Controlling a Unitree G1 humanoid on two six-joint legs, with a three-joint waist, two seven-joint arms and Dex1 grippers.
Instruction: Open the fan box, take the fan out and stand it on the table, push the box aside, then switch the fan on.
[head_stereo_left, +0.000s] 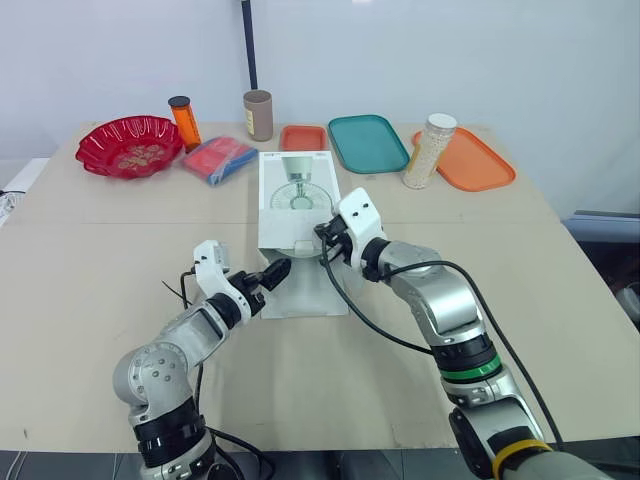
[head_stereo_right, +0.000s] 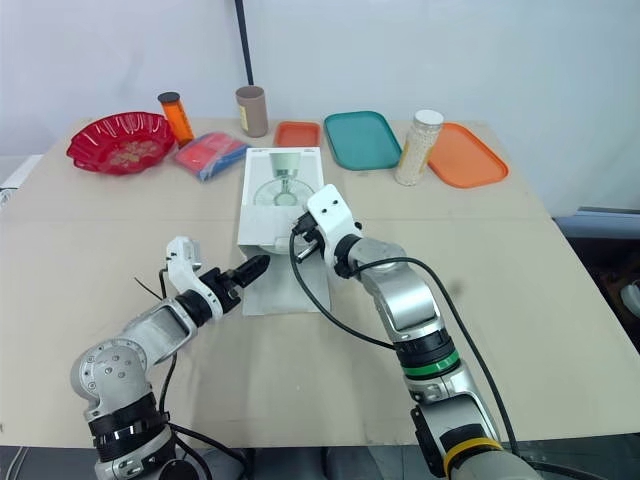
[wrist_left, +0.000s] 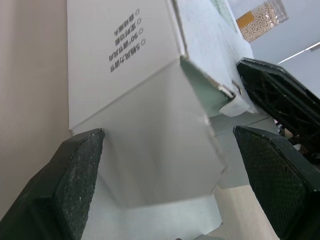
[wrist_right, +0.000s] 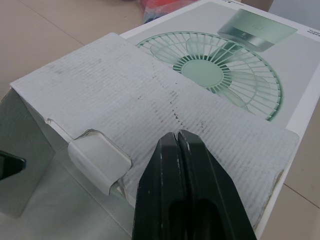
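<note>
one fan box (head_stereo_left: 295, 190), three trays (head_stereo_left: 368, 142), one red bowl (head_stereo_left: 130, 146)

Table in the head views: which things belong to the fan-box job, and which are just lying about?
Job in hand: fan box; left gripper, open, astride the box's near end; right gripper, shut, over the end flap.

Lying about: red bowl; orange bottle; brown tube; blue-and-red packet; small orange tray; teal tray; jar of beads; large orange tray.

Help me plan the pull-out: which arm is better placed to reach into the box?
Left. The left gripper is open at the box's open near end; the right gripper is shut over the folded-back flap.
</note>
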